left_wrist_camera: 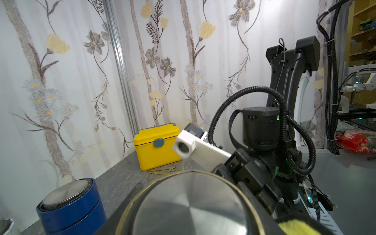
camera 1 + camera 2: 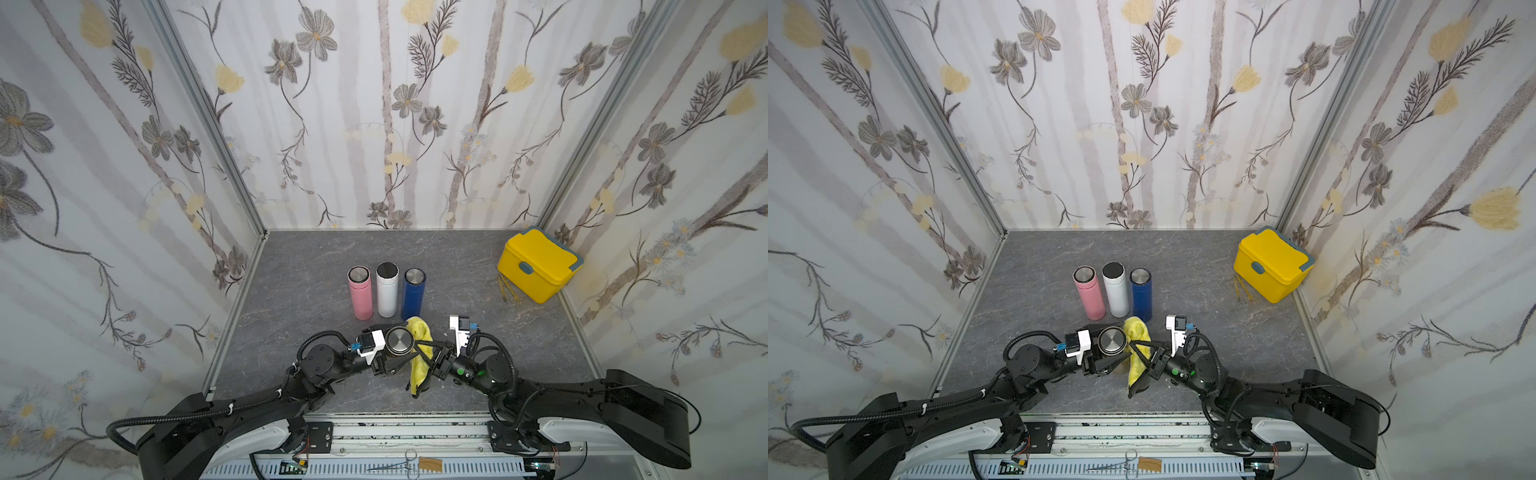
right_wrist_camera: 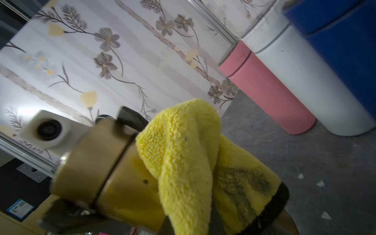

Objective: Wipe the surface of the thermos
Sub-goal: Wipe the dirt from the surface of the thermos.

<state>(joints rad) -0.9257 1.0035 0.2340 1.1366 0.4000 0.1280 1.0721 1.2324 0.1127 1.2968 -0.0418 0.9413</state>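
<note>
In both top views I see the gold thermos [image 2: 400, 341] upright near the front of the grey worktop [image 2: 316, 266], just in front of a row of three bottles: pink thermos [image 2: 360, 293], white thermos [image 2: 387, 289] and blue thermos [image 2: 412, 293]. The left gripper [image 2: 392, 359] has its jaws clamped around the gold thermos below the steel lid. The right gripper [image 2: 424, 353] has its jaws clenched on the yellow cloth [image 2: 419, 351], which lies against the gold thermos on the side away from the left arm and hangs down toward the front edge of the worktop. A yellow box [image 2: 538, 266] stands well apart from the gold thermos, in the far corner on the right arm's side, with gold scissors [image 2: 510, 291] just beside it.

The other top view repeats it: gold thermos [image 2: 1112, 340], yellow cloth [image 2: 1136, 353], left gripper [image 2: 1106, 360], right gripper [image 2: 1142, 351], yellow box [image 2: 1272, 264].

From the left wrist I see the gold thermos's steel lid [image 1: 189, 205] close up, the blue thermos [image 1: 71, 205] beside it, the yellow box [image 1: 156, 146] and the scissors [image 1: 162, 170] beyond.

From the right wrist, the yellow cloth [image 3: 195, 160] drapes over the gold thermos [image 3: 114, 175], touching its side. The pink thermos [image 3: 268, 89], white thermos [image 3: 309, 81] and blue thermos [image 3: 345, 44] stand behind it.
</note>
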